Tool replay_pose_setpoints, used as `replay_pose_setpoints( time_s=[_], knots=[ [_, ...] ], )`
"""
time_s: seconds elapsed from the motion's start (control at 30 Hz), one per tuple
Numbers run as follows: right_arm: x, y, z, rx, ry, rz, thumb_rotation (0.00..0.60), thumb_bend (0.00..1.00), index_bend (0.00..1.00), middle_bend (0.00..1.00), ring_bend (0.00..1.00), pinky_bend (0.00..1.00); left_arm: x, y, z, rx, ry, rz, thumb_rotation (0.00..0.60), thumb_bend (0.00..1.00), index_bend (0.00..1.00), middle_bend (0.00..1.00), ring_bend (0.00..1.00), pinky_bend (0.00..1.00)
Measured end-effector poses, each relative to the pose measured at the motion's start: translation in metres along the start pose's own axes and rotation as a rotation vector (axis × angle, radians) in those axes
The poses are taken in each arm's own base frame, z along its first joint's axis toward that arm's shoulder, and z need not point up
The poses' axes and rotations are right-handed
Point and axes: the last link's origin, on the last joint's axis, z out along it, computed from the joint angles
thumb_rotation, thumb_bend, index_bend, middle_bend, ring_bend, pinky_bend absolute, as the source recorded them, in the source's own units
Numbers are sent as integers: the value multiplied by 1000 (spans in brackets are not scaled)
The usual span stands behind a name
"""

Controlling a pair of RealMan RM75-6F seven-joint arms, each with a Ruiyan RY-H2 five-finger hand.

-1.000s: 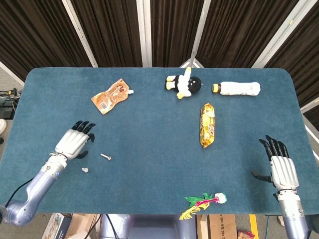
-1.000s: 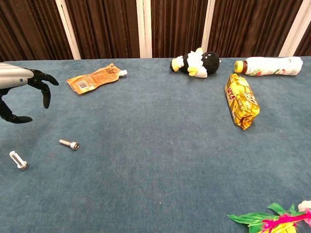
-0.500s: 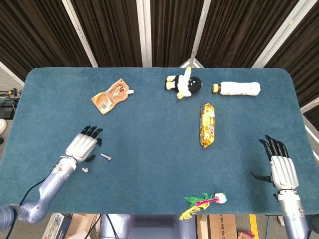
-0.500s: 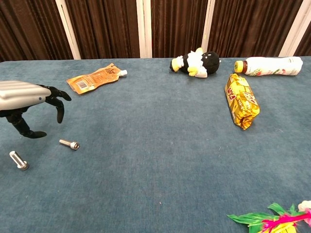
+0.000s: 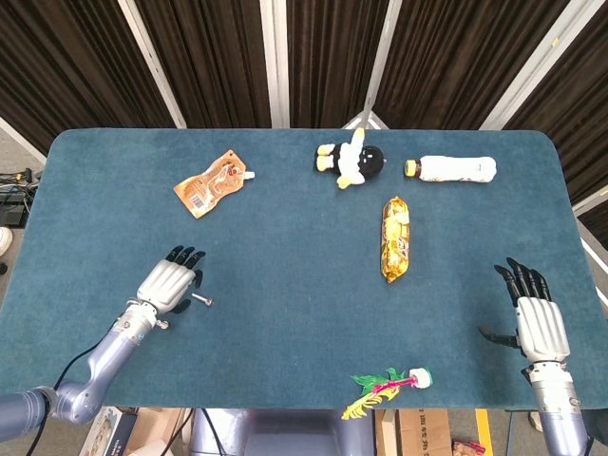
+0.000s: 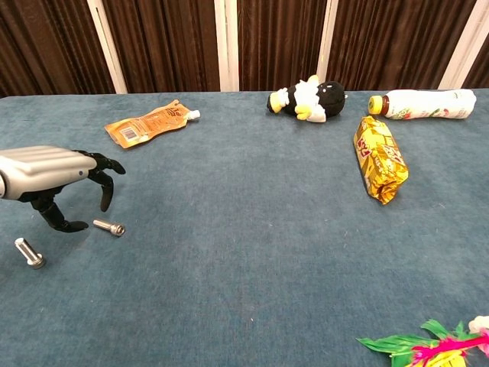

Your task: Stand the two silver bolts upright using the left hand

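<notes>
The left robot hand is hovering over the table, fingers curled downward and apart, holding nothing. One bolt is lying flat just beside its fingertips. The other bolt is standing on its head nearer the table's left edge.

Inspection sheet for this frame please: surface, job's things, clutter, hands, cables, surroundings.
Surface: blue cloth table, flat.
Job's things: two silver bolts; the near bolt stands tilted on its head, the far bolt lies on its side.
Clutter: orange pouch, penguin plush, lying bottle, yellow snack pack, feather toy.
Hands: left hand is just beside the far bolt, fingers curved, holding nothing; right hand open, palm down, idle.
Cables: some by the floor at far left.
Surroundings: dark curtains.
</notes>
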Motion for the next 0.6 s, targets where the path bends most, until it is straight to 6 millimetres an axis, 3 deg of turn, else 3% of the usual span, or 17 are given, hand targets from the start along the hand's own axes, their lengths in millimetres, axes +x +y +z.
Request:
replay_pose_setpoints(
  time_s=[0.6],
  knots=[
    [0, 0, 0, -4, -1, 10, 600, 106, 150, 67, 42, 0, -7, 4, 5, 12, -4, 24, 600, 479, 520, 73, 0, 0]
  ],
)
